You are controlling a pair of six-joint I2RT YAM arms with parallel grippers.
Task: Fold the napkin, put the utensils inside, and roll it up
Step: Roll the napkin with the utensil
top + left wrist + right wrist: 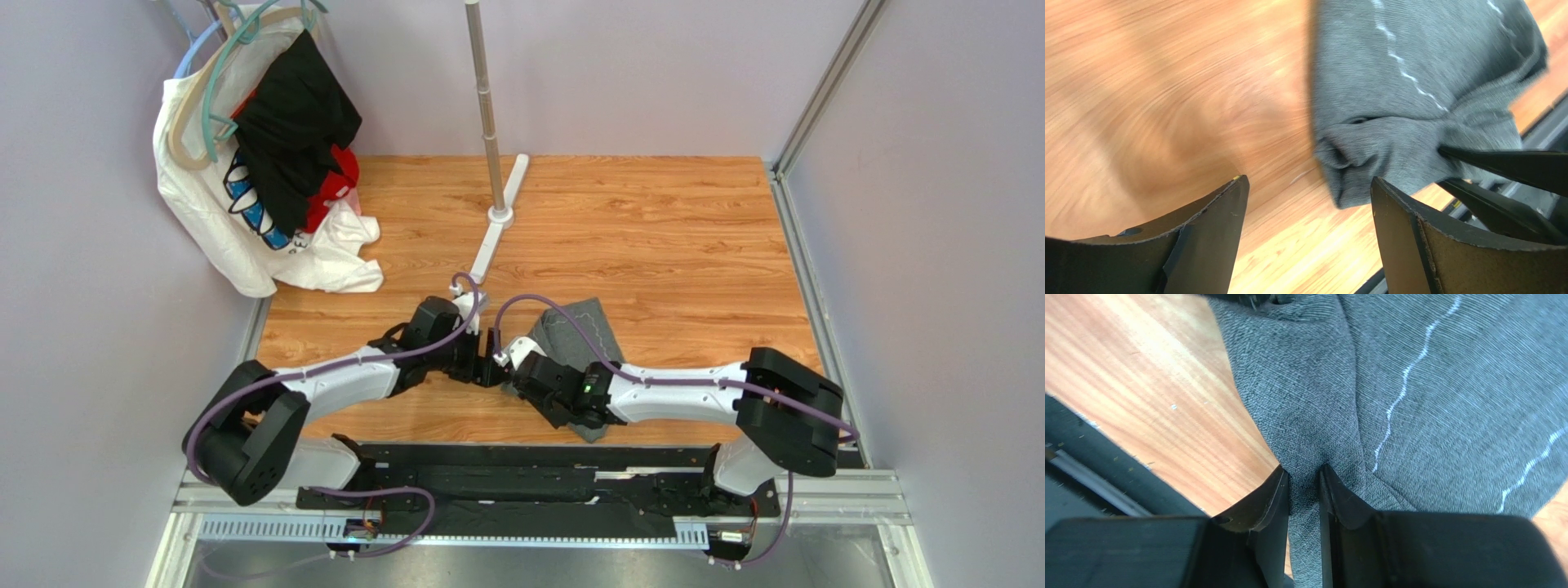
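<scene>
We hold a fold of the dark grey felt-like napkin (1425, 373), crumpled on the wooden tabletop (687, 245), with the right gripper (1303, 476), jaws pinched narrow, while the left gripper (1308, 187) hovers close, jaws wide and empty, the cloth lying ahead and seemingly rightward.

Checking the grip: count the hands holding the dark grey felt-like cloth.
1. The right hand pinches the bunched dark grey felt-like napkin; the left hand is open beside it.
</scene>
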